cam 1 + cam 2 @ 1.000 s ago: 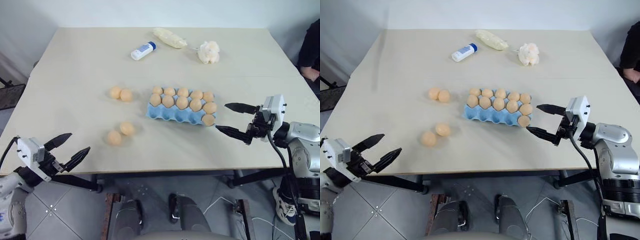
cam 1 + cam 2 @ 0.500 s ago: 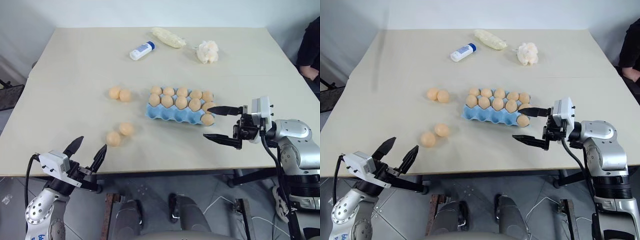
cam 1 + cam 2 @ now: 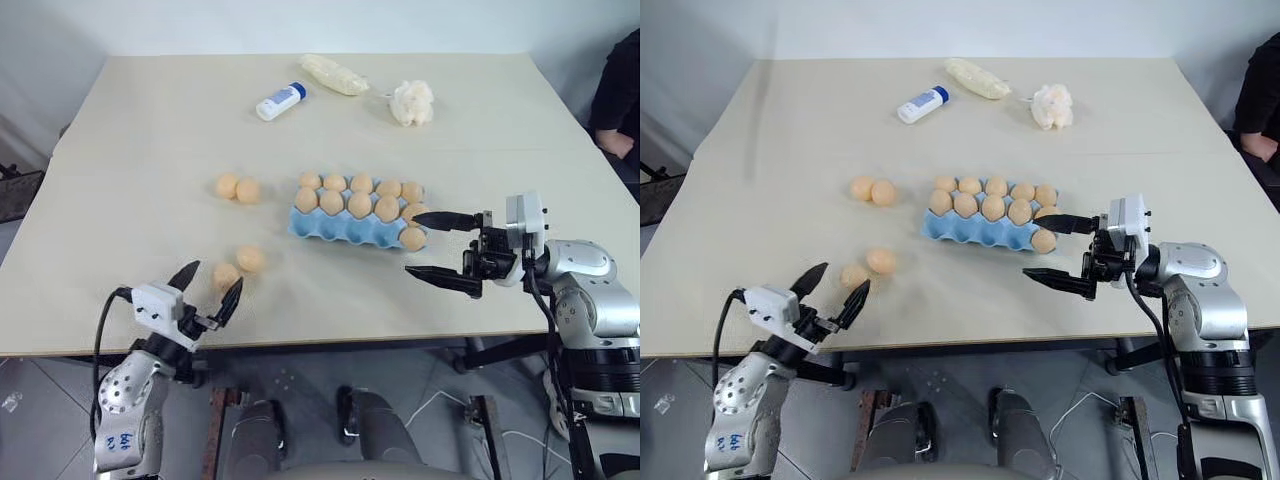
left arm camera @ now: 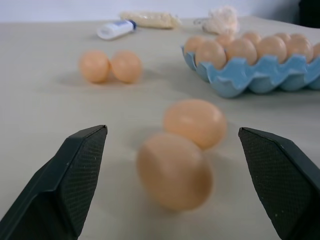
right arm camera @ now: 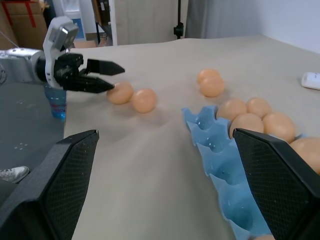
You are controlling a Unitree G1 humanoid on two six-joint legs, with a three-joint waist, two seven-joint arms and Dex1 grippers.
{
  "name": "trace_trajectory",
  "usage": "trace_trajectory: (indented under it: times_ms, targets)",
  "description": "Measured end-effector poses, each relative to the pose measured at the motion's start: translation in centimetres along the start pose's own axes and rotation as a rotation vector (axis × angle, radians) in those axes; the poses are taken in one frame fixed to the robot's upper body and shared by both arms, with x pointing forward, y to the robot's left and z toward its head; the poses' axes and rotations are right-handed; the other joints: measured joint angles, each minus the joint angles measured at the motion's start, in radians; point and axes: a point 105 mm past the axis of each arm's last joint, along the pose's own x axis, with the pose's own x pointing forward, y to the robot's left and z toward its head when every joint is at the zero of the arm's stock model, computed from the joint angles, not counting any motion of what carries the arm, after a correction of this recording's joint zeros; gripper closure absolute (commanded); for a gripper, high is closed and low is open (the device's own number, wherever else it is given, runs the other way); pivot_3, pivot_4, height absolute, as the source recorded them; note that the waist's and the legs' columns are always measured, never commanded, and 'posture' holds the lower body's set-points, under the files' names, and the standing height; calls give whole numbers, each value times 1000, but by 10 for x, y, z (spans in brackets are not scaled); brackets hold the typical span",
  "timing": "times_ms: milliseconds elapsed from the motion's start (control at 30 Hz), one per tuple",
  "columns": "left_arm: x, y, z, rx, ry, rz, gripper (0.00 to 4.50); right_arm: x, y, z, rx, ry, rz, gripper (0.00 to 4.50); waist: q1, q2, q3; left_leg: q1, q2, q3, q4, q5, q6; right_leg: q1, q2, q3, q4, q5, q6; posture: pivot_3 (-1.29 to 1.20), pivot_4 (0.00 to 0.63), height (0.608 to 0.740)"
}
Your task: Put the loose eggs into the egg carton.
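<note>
The light blue egg carton (image 3: 340, 229) sits mid-table; its two far rows hold eggs, and one egg sits at the right end of the near row. Two loose eggs (image 3: 228, 185) (image 3: 249, 190) lie side by side to its left. Two more (image 3: 226, 276) (image 3: 250, 259) lie close to the table's front edge. My left gripper (image 3: 212, 282) is open at that edge, fingers on either side of the nearest egg (image 4: 175, 170) without touching it. My right gripper (image 3: 412, 244) is open and empty, pointing left at the carton's right end.
At the far side lie a white bottle with a blue cap (image 3: 282, 101), a cream packet (image 3: 338, 74) and a lumpy white wad (image 3: 412, 102). A person's dark sleeve (image 3: 618, 95) shows at the far right. The table's front edge (image 3: 330, 340) runs just under my left gripper.
My left gripper has swung right and in from the table's left front corner to the near pair of eggs. My right gripper first shifted left toward the carton, then held still.
</note>
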Motion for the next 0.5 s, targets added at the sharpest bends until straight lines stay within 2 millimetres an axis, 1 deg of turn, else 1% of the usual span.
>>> trace_trajectory:
  times_ms: [233,333,367,500]
  targets:
    - [8,-2,-8,-13,31,-17,14,-1,-1,-3,5,10,-20,0,1,0,0,0,0,0,0,0,0,0,0,-1,0,0,0,0,150,740]
    - [10,-4,-11,-23,46,-27,609,-2,0,-4,10,15,-23,0,1,0,0,0,0,0,0,0,0,0,0,-2,0,0,0,0,150,740]
    - [12,-5,-11,-25,48,-30,881,-3,0,-5,10,18,-24,0,2,0,0,0,0,0,0,0,0,0,-1,-2,0,0,0,0,150,740]
    - [14,-5,-12,-33,57,-27,2202,-5,1,-4,7,27,-27,0,1,0,0,0,0,0,0,0,0,0,-1,-2,0,0,0,0,150,740]
